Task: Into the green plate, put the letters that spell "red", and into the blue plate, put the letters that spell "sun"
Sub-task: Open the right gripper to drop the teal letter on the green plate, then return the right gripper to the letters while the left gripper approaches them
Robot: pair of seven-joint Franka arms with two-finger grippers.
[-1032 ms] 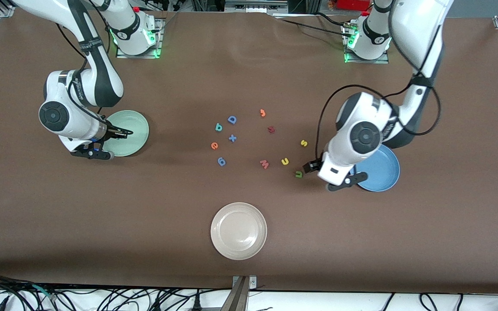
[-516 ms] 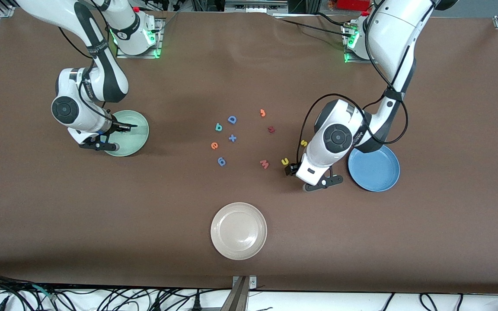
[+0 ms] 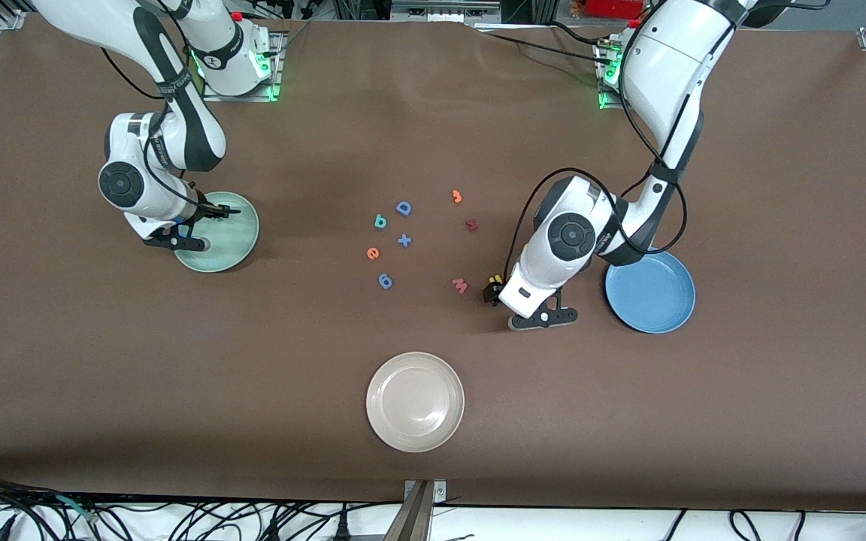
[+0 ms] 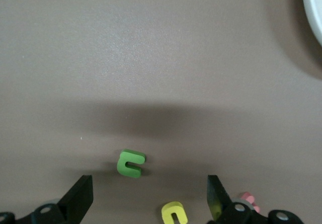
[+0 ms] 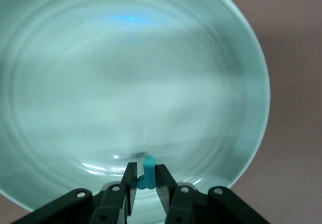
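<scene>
Right gripper [image 5: 146,183] hung over the green plate [image 3: 241,233], pinched on a small teal foam letter [image 5: 147,172], likely the "r", ready to drop in. Left gripper [image 4: 151,199] hovered low over the table, fingers spread wide, empty, lined up on the yellow u [image 4: 174,213], with the olive-green n [image 4: 132,163] just beside. The glossy blue plate [image 3: 651,293] sat empty nearby.

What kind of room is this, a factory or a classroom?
Most likely a robotics lab: two white arms bolted along a brown table, loose cables at its edge, and foam letters laid out with plates as a sorting test.
</scene>
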